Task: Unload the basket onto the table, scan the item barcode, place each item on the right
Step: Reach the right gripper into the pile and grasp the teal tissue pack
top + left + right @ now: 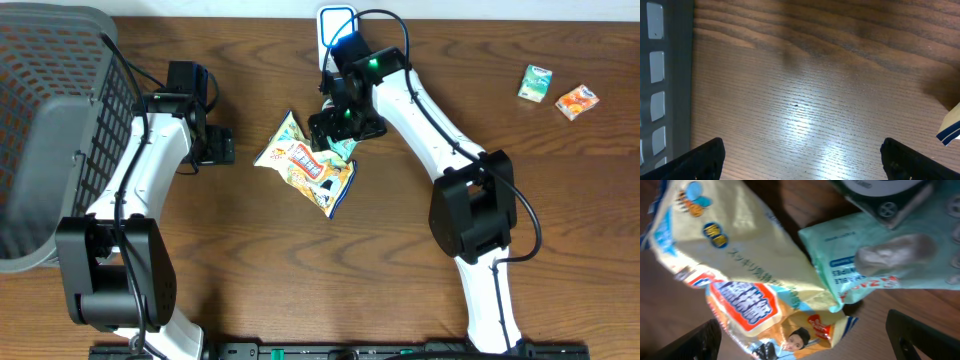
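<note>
My right arm reaches across the table (250, 260), and the right claw (337, 128) hangs released, fingers wide, over one snack bag (305, 165) touching one teal packet (343, 149). The left claw (213, 146) gapes over bare wood beside one basket (50, 130). Far right sit a green carton (536, 83) and an orange carton (576, 101).

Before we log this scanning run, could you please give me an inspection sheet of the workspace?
Surface: wooden table, bare under the left claw.
Job's things: snack bag lying flat; mint-green packet against its edge.
Clutter: green carton and orange carton, far right.
Grippers: left claw open, empty; right claw open over the snack bag.
Cables: black cable looping by the right arm.
Surroundings: grey basket at the left edge; white device at the far edge.
</note>
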You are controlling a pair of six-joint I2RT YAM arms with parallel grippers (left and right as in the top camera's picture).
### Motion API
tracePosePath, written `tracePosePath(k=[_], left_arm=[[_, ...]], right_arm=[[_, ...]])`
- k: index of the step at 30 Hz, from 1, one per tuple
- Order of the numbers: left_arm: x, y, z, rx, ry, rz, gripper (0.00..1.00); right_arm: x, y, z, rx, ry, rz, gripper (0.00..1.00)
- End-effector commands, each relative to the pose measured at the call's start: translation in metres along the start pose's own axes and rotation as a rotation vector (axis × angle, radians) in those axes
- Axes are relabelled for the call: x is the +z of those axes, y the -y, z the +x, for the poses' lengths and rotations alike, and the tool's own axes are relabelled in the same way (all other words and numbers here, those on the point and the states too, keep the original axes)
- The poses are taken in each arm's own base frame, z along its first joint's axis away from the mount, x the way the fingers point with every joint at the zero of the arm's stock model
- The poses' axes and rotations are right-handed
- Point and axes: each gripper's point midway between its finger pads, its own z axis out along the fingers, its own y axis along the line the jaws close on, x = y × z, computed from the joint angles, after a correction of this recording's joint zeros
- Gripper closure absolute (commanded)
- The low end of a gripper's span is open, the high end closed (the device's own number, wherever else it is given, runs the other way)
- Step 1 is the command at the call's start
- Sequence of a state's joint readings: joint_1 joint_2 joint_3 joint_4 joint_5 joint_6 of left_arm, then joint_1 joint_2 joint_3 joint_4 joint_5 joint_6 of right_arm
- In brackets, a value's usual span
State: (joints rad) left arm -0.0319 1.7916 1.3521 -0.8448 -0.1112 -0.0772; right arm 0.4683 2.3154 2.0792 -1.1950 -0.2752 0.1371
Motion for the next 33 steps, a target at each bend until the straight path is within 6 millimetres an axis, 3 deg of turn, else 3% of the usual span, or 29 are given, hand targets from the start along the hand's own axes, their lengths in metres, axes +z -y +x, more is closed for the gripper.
tracePosePath(k=[1,8,12,15,19,26,33], left_arm=[[0.001,-0.001,0.002,0.006,-0.006,-0.007,0.02],[0.001,-0.001,0.002,0.006,-0.006,-0.007,0.02],[0.001,-0.001,0.002,0.006,-0.006,-0.007,0.02],[0.001,-0.001,0.002,0.006,-0.006,-0.007,0.02],[0.001,-0.001,0.002,0.006,-0.006,-0.007,0.03],[0.001,-0.001,0.002,0.006,-0.006,-0.007,0.02],[0.001,-0.001,0.002,0.006,-0.006,-0.007,0.02]], right_arm=[[-0.002,0.023,-0.002,0.153,0.029,0.130,0.01],[-0.003,0.025,-0.014,0.245,0.083,0.131,0.02],[-0.002,0.026,-0.020,0.276,0.116,0.140,0.24],[-0.002,0.037,-0.022,0.341,0.140,0.194,0.33],[0.006,0.052,-0.018,0.392,0.153,0.258,0.34],[0.043,0.064,-0.004,0.389,0.138,0.277,0.33],[0.028,0.099,0.027,0.429,0.048,0.429,0.31]])
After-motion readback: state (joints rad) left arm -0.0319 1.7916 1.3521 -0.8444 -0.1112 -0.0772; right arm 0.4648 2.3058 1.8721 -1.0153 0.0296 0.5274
